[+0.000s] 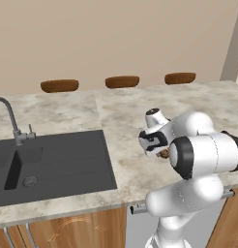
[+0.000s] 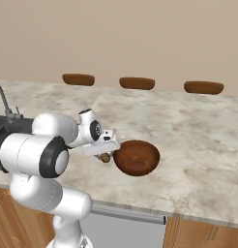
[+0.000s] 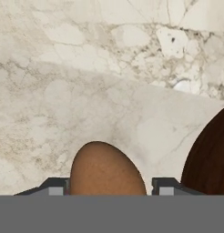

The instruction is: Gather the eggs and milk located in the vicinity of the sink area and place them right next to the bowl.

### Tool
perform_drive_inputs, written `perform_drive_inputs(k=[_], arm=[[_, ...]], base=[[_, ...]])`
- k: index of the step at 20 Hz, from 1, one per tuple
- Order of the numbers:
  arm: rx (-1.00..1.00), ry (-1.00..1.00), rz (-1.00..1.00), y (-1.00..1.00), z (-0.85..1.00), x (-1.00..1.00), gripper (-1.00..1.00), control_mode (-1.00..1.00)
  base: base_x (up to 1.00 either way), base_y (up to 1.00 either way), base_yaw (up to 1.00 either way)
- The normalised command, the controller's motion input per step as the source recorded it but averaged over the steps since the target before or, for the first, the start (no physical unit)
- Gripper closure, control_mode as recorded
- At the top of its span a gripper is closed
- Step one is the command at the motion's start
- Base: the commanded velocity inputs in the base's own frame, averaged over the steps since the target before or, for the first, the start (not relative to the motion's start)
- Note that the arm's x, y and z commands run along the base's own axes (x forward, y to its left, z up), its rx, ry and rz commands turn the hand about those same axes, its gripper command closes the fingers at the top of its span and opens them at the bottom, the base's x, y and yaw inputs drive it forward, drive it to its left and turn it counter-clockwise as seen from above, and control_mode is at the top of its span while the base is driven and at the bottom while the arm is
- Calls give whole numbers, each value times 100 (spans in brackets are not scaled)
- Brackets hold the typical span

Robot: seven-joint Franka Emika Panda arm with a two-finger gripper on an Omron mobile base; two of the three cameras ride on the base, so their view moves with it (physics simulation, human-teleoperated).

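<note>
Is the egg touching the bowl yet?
Apart. The hand view shows a strip of bare marble counter between the egg and the bowl; the right base view also shows them separate.

matt speckled brown egg (image 3: 106, 169); glossy grained wooden bowl (image 2: 136, 158); veined marble-look counter (image 2: 198, 131); matt dark sink (image 1: 58, 162).

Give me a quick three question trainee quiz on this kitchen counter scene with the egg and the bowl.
1. True or false: the egg sits between the fingertips of the claw.
2. How many stool seats line the counter's far edge?
3. What lies closest to the egg: A the bowl, B the sink, C the faucet?

Key: 1 true; 2 three; 3 A.
</note>
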Motion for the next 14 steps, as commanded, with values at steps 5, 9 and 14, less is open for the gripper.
perform_drive_inputs(k=[5,9,14], arm=[[-4,0,0,0,0,0,-100,-100],[-5,0,1,0,28,-1,-100,-100],[-1,0,4,17,46,-9,-100,-100]], base=[[0,0,0],[0,0,0],[0,0,0]])
